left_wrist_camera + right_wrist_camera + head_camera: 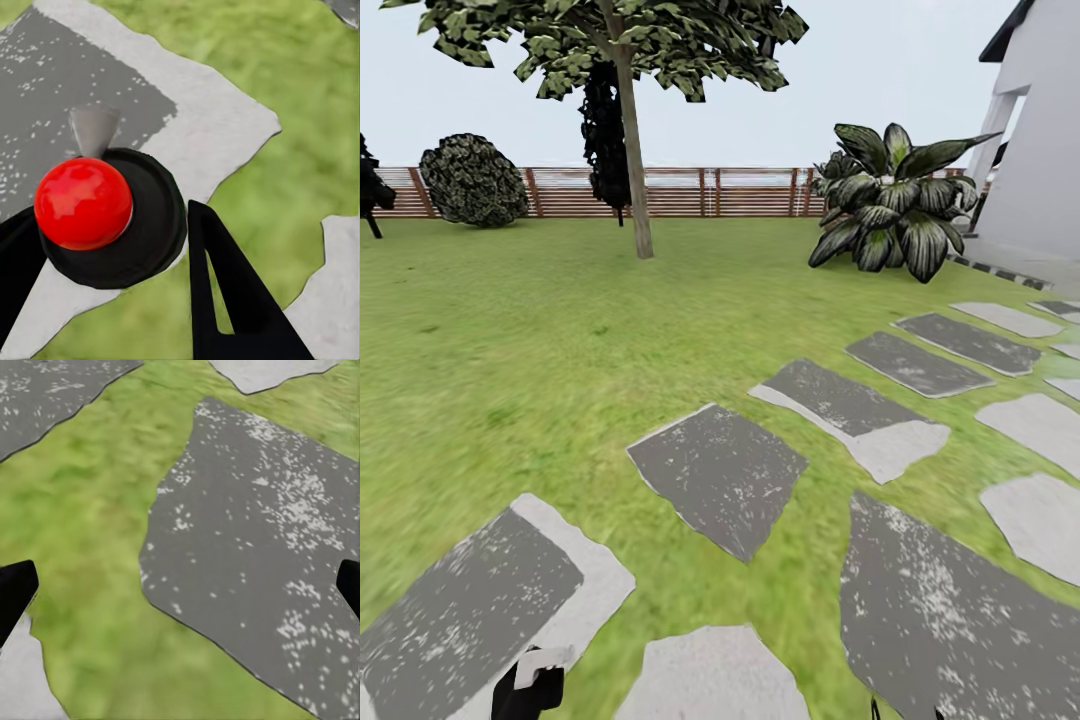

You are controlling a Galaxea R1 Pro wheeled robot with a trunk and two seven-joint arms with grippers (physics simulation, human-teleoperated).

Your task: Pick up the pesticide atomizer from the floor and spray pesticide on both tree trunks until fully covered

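Note:
The pesticide atomizer [97,217], with a red ball top, a black round body and a grey nozzle, sits between the two black fingers of my left gripper [112,236], which is shut on it. It hangs above a stepping stone and grass, low at the left in the head view [532,684]. My right gripper [180,592] is open over a dark stone with nothing between its fingers. One tree [610,40] stands far ahead on the lawn. Its pale, slightly leaning tree trunk [634,170] is bare, and I cannot make out any white specks on it from here.
Grey stepping stones [720,475] run across the grass from near left to far right. A large broad-leaf plant [895,205] and a white building [1040,150] stand at the right. The slat fence [690,192], a round shrub [473,180] and a dark narrow tree [603,130] line the back.

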